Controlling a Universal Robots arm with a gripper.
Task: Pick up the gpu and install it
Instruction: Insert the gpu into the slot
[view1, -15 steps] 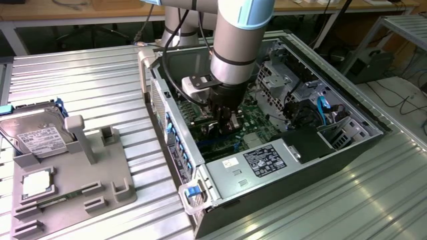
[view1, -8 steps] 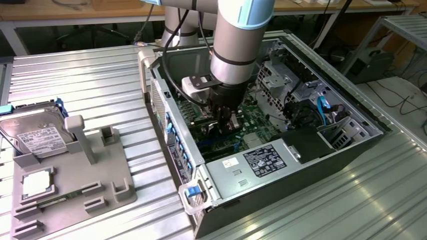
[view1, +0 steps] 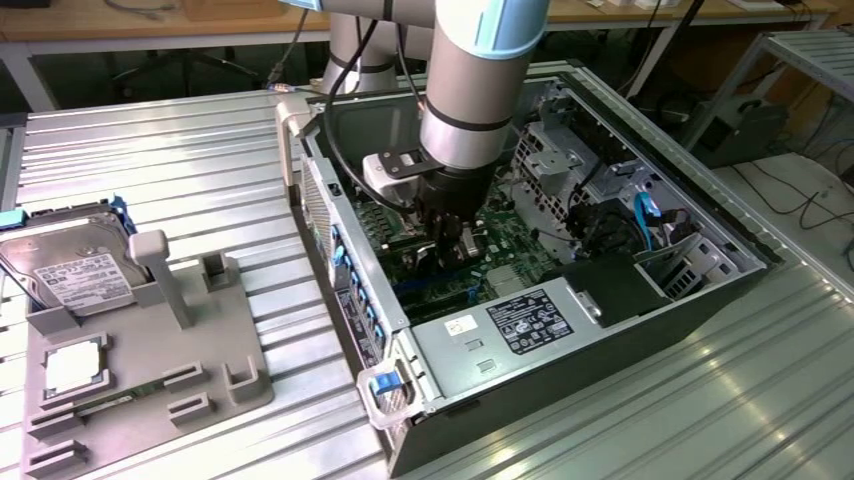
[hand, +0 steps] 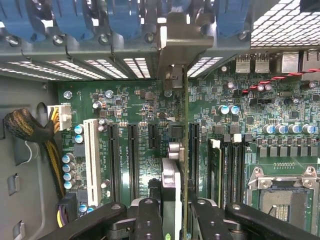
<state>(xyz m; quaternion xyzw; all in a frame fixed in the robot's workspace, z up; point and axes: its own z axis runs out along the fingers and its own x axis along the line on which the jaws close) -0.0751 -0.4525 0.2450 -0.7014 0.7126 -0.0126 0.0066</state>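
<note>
Your gpu (hand: 185, 130) stands on edge inside the open computer case (view1: 574, 420), over the motherboard's (hand: 135, 100) black slots, with its silver bracket (hand: 182, 37) at the rear slot openings. Your gripper (hand: 177, 210) is clamped on the card. In the exterior view, the hard drive (view1: 74, 270) lies at nine o'clock from the case.

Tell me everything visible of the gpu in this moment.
Seen edge-on in the wrist view, the gpu is a thin green board with a silvery block on one face and a silver metal bracket at its far end, by the rear slot covers. It stands upright over the motherboard, in line with its expansion slots. The tool grips it from both sides. Whether it is seated cannot be told.
</note>
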